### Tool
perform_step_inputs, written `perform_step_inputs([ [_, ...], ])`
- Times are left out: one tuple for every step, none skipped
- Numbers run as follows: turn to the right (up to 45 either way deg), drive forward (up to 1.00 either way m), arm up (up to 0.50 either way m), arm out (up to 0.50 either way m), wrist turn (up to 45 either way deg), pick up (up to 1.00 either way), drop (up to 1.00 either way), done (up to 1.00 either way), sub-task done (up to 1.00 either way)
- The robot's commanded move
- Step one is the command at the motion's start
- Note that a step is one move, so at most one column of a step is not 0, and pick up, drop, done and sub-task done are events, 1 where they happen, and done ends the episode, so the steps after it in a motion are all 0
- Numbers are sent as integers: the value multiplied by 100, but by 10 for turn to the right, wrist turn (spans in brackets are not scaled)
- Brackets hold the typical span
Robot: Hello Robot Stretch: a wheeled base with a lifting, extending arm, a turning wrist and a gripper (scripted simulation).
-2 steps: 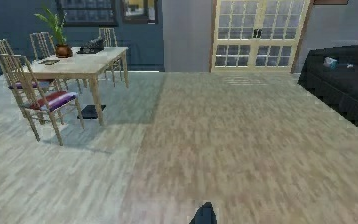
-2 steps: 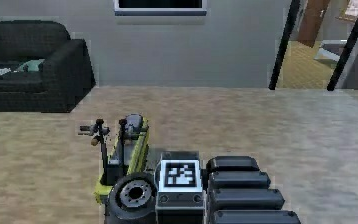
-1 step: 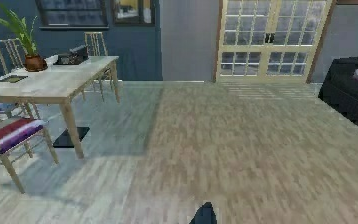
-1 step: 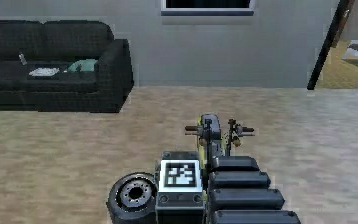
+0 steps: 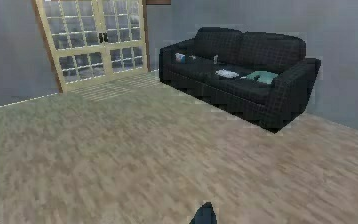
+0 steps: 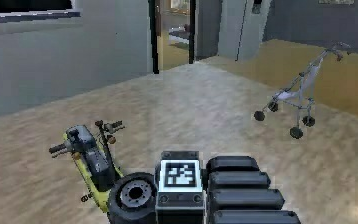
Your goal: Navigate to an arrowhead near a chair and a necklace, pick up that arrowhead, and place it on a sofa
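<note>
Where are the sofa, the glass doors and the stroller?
sofa [image 5: 272, 50], forward view, right back cushion.
glass doors [image 5: 77, 35], forward view, left door's panes.
stroller [image 6: 292, 97], arm side view, seat frame.

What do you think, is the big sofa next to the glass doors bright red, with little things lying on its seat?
Not quite. The sofa is dark, almost black, not bright red, as the forward view shows. The rest is right: it stands next to the glass doors, and little things lie on its seat.
</note>
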Motion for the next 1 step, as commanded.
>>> perform_step_inputs([
  [0, 100, 0, 0, 0, 0, 0, 0, 0],
])
